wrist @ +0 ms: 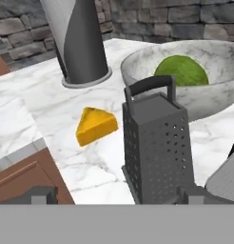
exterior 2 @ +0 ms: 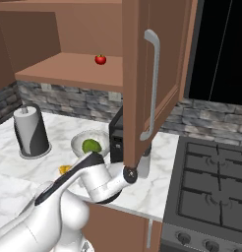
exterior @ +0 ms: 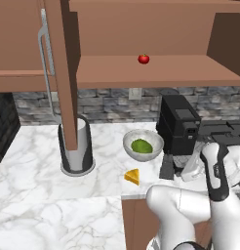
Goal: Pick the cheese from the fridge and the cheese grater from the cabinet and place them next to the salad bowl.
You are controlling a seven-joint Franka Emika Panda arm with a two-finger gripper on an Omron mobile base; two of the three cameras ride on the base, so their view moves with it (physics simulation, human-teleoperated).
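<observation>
With the cheese (wrist: 96, 125) and cheese grater (wrist: 159, 150) set near the salad bowl (wrist: 219, 102), the gripper (wrist: 116, 195), fingers apart, need only be withdrawn.

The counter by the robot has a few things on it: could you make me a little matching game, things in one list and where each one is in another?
Things:
1. cheese
2. cheese grater
3. tomato
4. green leafy lump

Places:
A. on the shelf of the open wall cabinet
B. inside the salad bowl
C. lying on the marble counter, between the tall grey cylinder and the grater
D. standing upright on the counter, right in front of the bowl in the hand view

Pairs: 1-C, 2-D, 3-A, 4-B
</observation>
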